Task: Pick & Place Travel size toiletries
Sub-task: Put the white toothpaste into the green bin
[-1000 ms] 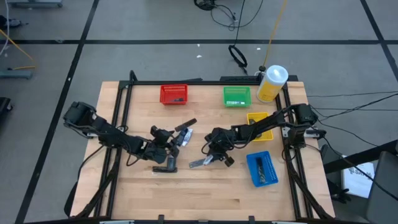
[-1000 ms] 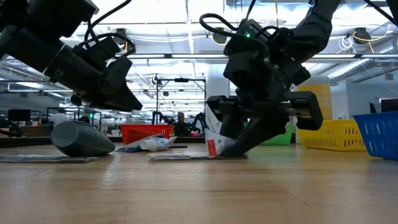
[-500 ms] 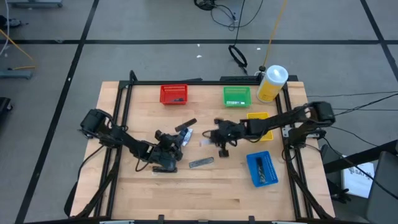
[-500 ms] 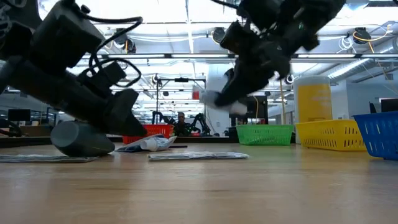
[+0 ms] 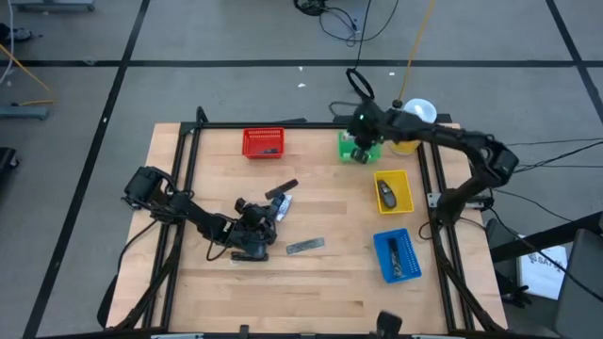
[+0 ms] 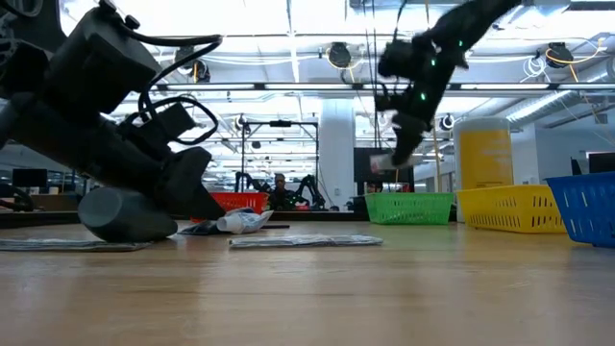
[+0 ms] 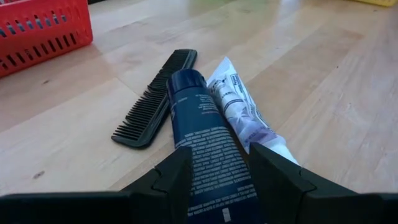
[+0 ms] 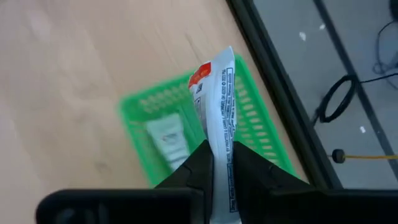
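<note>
Above the green bin (image 5: 359,147) at the table's (image 5: 320,282) far edge, the right pincer (image 8: 219,163) is clamped on a white sachet with a red corner (image 8: 216,99); its wrist view shows the sachet's long axis pointing away from the fingers, over a pale tube (image 8: 165,140) lying inside. Mid-table, the left pincer (image 7: 214,168) straddles a dark blue tube (image 7: 202,124), fingers either side, lengthwise between a black comb (image 7: 155,99) and a white sachet (image 7: 239,109).
</note>
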